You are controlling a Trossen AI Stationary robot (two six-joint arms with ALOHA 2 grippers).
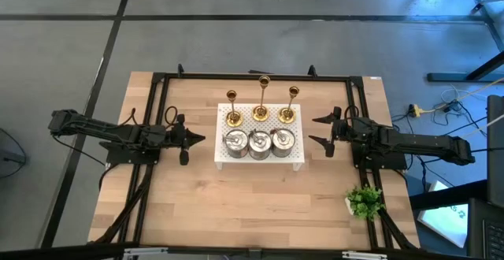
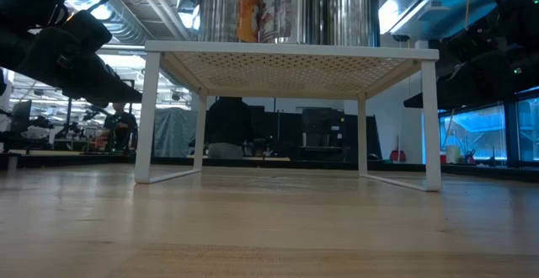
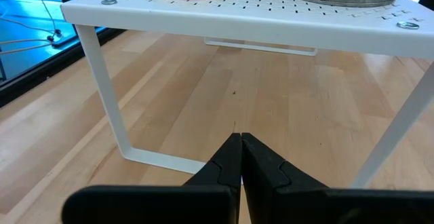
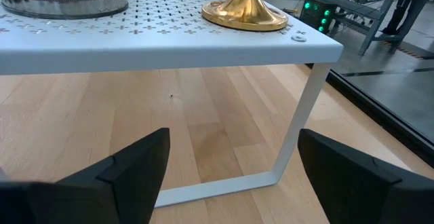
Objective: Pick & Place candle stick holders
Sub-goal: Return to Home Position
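Three slim gold candlesticks point(image 1: 261, 109) stand by their round flared bases on the far row of the white perforated stand point(image 1: 261, 158). Three squat silver holders point(image 1: 259, 142) stand in the near row, and their sides show in the low view point(image 2: 286, 10). My left gripper point(image 1: 200, 139) is shut and empty, left of the stand, a little above the table; in its wrist view point(image 3: 241, 157) it points under the stand's top. My right gripper point(image 1: 317, 131) is open and empty, right of the stand; its wrist view point(image 4: 234, 166) faces the stand's leg.
A small green plant point(image 1: 365, 202) stands on the table at the near right. Black frame rails point(image 1: 161, 87) run along the table's sides and far edge. Bare wood lies in front of the stand point(image 1: 252, 205). People show in the room behind point(image 2: 224, 126).
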